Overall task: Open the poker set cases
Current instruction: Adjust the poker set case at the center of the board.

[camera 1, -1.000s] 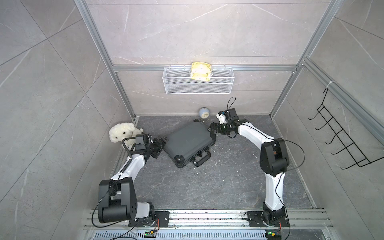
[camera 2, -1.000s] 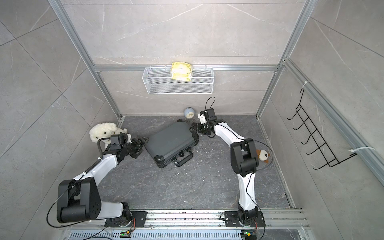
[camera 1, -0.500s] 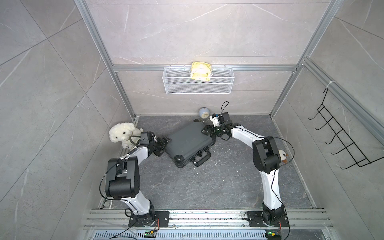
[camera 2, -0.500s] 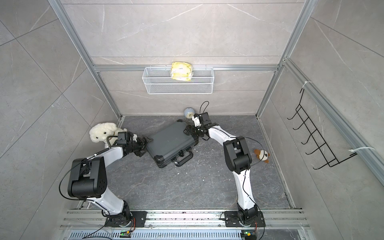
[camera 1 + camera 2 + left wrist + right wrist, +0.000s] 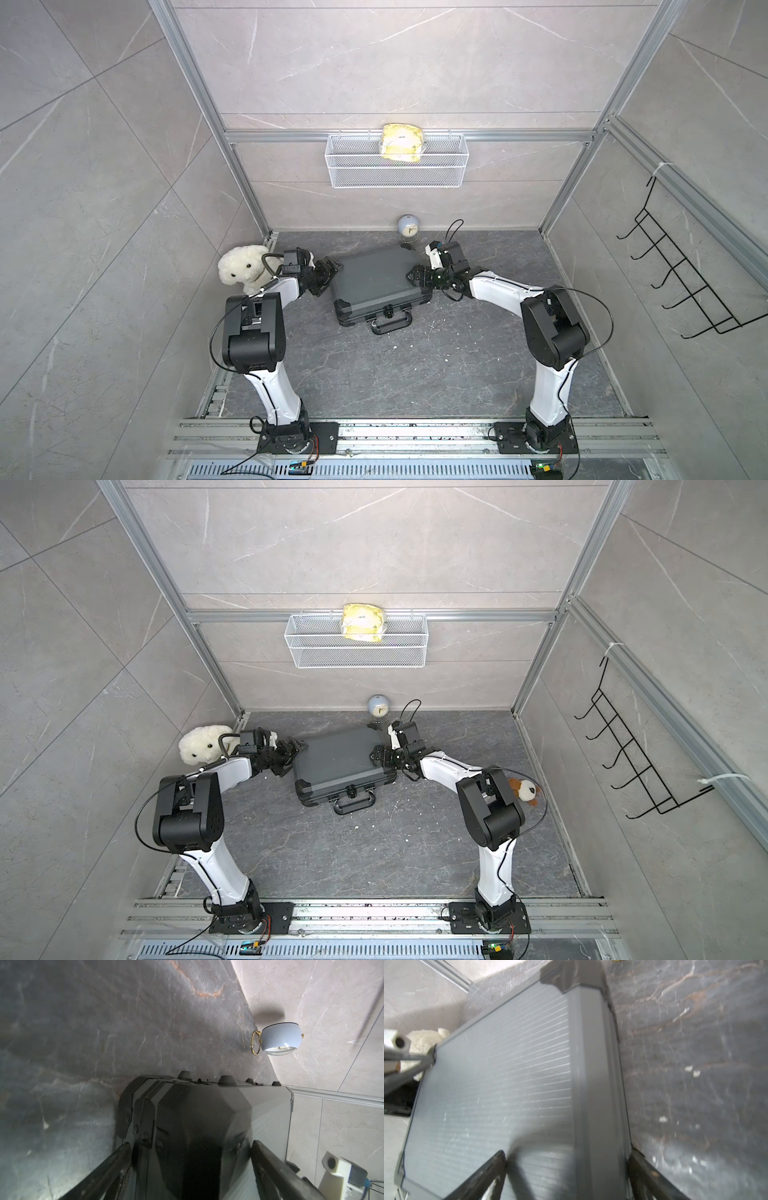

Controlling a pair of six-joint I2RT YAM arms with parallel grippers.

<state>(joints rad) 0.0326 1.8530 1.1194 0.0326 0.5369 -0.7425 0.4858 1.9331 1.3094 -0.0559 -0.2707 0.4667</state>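
Observation:
The poker set case, dark grey with black corner guards, lies shut and flat on the floor, its black handle toward the front. My left gripper straddles its far-left corner. In the left wrist view the gripper has a finger against each face of the case. My right gripper clasps the right edge. In the right wrist view that gripper has one finger on the ribbed lid and the other at the underside.
A white plush dog sits behind the left gripper. A small round clock stands by the back wall, near the case. A small brown-and-white plush lies behind the right arm. On the walls hang a wire basket and a black hook rack.
Both grippers have moved in onto the case, the left to its corner and the right onto its right edge, and narrowed on it. The case has turned slightly, handle more to the front.

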